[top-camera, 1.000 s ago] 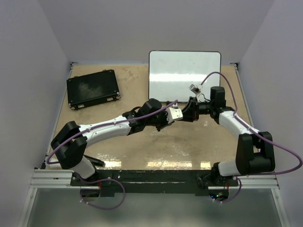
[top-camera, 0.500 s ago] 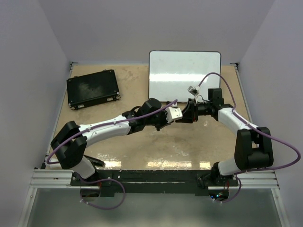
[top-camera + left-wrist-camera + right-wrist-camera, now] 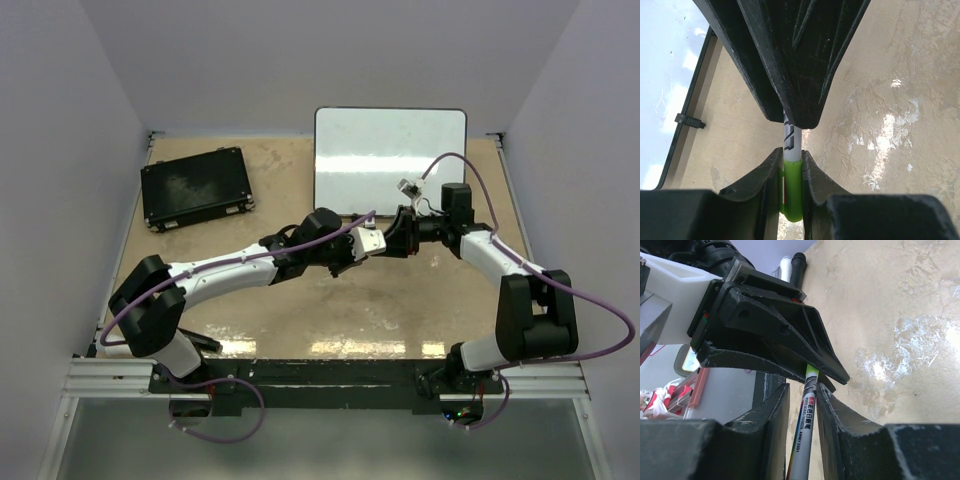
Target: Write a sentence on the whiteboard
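Note:
The whiteboard [image 3: 390,160] lies at the back of the table, its surface plain white; the sentence is not in view. Just in front of its near edge my two grippers meet tip to tip. My left gripper [image 3: 373,243] [image 3: 791,152] is shut on the green cap [image 3: 791,192] of a whiteboard marker [image 3: 805,432]. My right gripper [image 3: 393,240] [image 3: 804,388] is slightly open around the marker's white barrel [image 3: 791,137] from the opposite side. The board's black rim and white face [image 3: 660,75] show at the left of the left wrist view.
A flat black case [image 3: 195,187] lies at the back left of the tan tabletop [image 3: 330,310]. Purple cables loop over both arms. White walls close in the left, right and back sides.
The right arm's forearm and elbow shifted a little; both grippers stay together at the marker at the same spot.

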`<action>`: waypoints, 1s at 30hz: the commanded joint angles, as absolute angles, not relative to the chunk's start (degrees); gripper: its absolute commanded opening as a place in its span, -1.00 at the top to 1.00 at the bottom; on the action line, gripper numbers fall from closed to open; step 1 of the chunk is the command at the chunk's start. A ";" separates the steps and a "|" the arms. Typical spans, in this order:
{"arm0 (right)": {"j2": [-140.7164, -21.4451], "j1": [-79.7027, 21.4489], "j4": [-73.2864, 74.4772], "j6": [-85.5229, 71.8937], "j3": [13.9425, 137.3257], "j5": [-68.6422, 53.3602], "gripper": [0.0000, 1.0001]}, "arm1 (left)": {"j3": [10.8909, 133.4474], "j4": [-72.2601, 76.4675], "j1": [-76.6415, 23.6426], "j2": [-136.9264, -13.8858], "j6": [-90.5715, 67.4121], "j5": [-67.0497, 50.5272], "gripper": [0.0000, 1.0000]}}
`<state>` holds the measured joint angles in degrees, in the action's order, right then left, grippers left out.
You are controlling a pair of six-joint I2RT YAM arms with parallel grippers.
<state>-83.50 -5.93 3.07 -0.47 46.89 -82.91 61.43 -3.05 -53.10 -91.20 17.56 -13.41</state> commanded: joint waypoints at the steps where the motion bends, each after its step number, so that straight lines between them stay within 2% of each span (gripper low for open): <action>1: -82.00 -5.80 0.35 -2.37 46.67 -84.99 0.38 | 63.98 -0.88 -52.91 -91.32 17.58 -14.33 1.00; 4: -82.18 -5.80 0.26 -2.90 46.58 -85.08 0.44 | 64.07 -0.88 -52.82 -91.23 17.49 -14.33 1.00; 7: -82.18 -5.80 -1.13 -3.60 46.41 -85.08 0.62 | 63.98 -0.88 -52.82 -91.23 17.49 -14.24 1.00; 9: -82.09 -5.80 -1.41 -3.78 46.32 -85.34 0.97 | 64.07 -0.88 -52.82 -91.32 17.40 -14.24 1.00; 10: -82.00 -5.80 -1.49 -3.87 46.49 -85.34 1.00 | 64.07 -0.88 -52.82 -91.41 17.49 -14.15 1.00; 22: -80.42 -5.27 3.51 1.57 48.43 -84.29 1.00 | 62.84 0.70 -52.82 -89.82 18.37 -12.83 1.00; 30: -78.75 -0.98 -1.04 -3.16 47.64 -88.24 1.00 | 58.73 0.70 -52.38 -87.46 20.30 -10.20 1.00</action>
